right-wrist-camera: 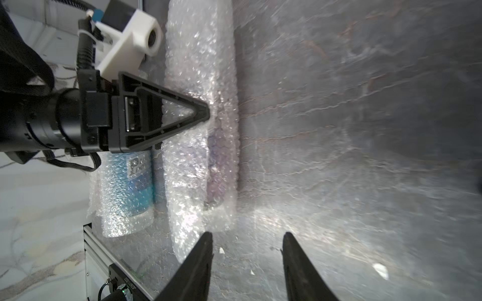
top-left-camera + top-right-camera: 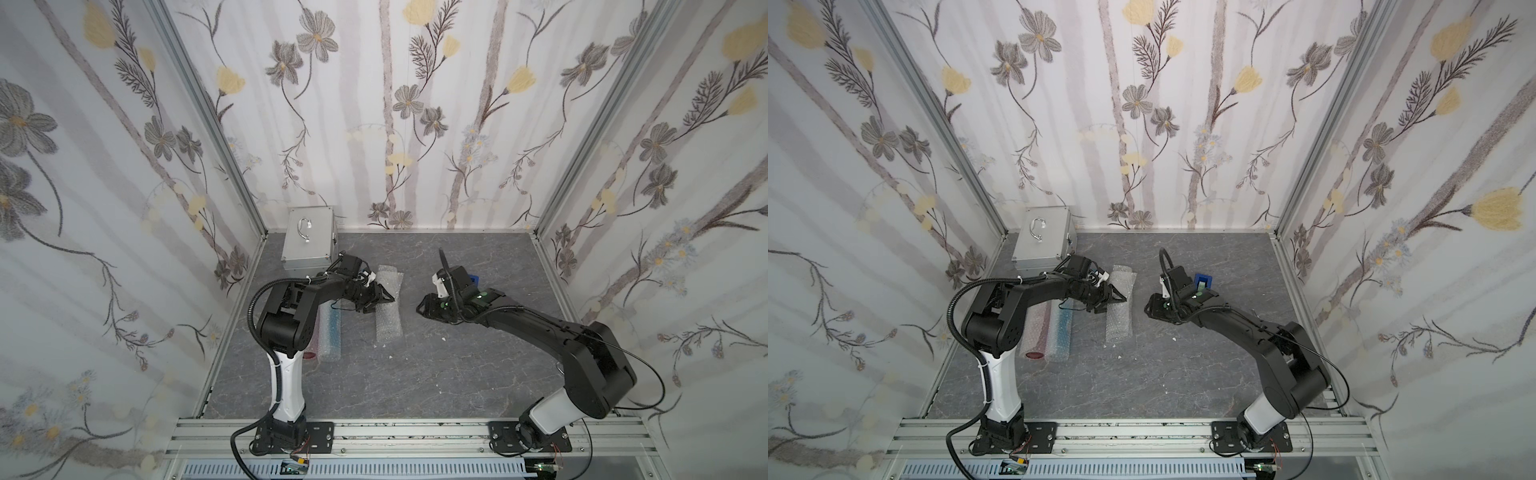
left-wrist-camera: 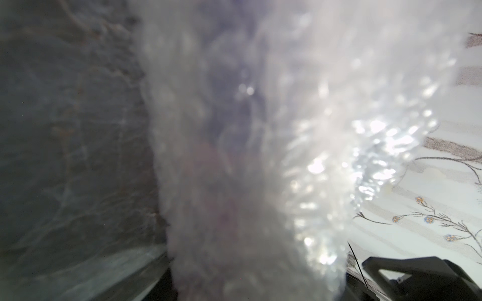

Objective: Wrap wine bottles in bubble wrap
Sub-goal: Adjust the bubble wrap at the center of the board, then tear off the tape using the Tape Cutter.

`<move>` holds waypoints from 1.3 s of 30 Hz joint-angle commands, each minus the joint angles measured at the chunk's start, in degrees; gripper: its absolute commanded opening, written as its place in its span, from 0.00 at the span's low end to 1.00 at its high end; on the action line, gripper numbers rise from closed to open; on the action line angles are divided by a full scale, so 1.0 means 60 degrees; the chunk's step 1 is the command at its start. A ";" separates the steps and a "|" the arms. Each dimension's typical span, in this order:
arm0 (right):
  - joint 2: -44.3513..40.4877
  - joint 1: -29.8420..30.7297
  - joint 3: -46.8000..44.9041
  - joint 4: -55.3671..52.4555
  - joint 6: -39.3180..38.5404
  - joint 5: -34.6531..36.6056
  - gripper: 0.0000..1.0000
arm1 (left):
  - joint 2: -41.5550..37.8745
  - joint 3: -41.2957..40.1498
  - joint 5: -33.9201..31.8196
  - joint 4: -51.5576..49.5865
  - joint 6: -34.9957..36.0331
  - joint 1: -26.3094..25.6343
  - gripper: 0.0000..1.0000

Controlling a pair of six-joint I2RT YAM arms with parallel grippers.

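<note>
A bubble wrap (image 2: 390,309) roll lies on the table in both top views, with the purple wine bottle (image 1: 219,166) showing faintly through it. My left gripper (image 2: 380,303) reaches over the roll's middle and is closed on it. Wrap fills the space between its fingers (image 3: 417,273) in the left wrist view. My right gripper (image 1: 247,239) hovers open and empty above the table, just right of the roll. Two more wrapped bottles lie under the left arm: the blue one (image 2: 1064,328) and the red one (image 2: 1037,336).
A silver metal case (image 2: 307,239) stands in the back left corner. A blue tape dispenser (image 2: 1203,281) sits behind my right wrist. Small white scraps (image 2: 390,357) lie on the grey table (image 2: 415,382). An aluminium rail (image 2: 415,432) runs along the front.
</note>
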 commanded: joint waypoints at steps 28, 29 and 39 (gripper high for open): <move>0.0962 -0.4825 -0.0981 0.2194 -0.1382 -0.3253 0.35 | 0.0171 -0.0090 -0.1673 -0.1376 -0.0051 -0.0144 0.03; 0.1063 -0.4825 -0.0981 0.2330 -0.1336 -0.3422 0.34 | 0.0171 -0.0090 -0.1673 -0.1378 -0.0059 -0.0149 0.03; 0.1472 -0.4970 -0.1173 0.3162 -0.0830 -0.4359 0.04 | 0.0215 -0.0071 -0.1695 -0.1403 -0.0041 -0.0163 0.02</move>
